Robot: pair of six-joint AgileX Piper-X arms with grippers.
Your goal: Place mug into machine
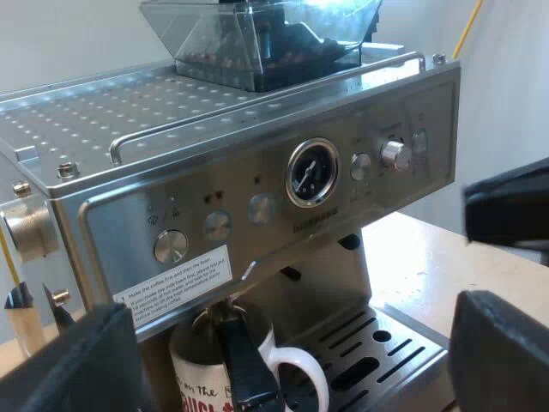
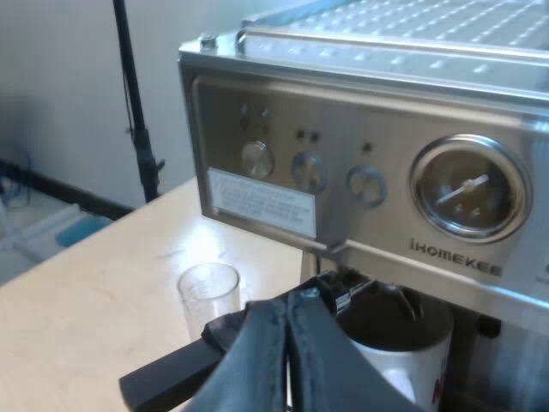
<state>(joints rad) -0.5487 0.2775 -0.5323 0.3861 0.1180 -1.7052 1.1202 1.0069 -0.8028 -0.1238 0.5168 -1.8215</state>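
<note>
A white mug [image 1: 287, 378] with red print stands on the drip tray [image 1: 377, 343] of the espresso machine [image 1: 257, 172], under the brew head. The holder's dark handle [image 1: 249, 369] juts out in front of the mug. My left gripper [image 1: 283, 373] is open, its fingers [image 1: 77, 369] spread wide before the mug and apart from it. My right gripper [image 2: 290, 343] is shut with nothing seen between its fingers; it points at the mug [image 2: 403, 348] and the holder's metal end [image 2: 343, 287], short of both.
A measuring glass [image 2: 208, 296] stands on the wooden table [image 2: 111, 292] beside the machine. The bean hopper [image 1: 257, 43] sits on the machine's top. A black stand pole [image 2: 133, 103] rises beyond the table. A dark blurred shape [image 1: 515, 206] hangs near the machine's far end.
</note>
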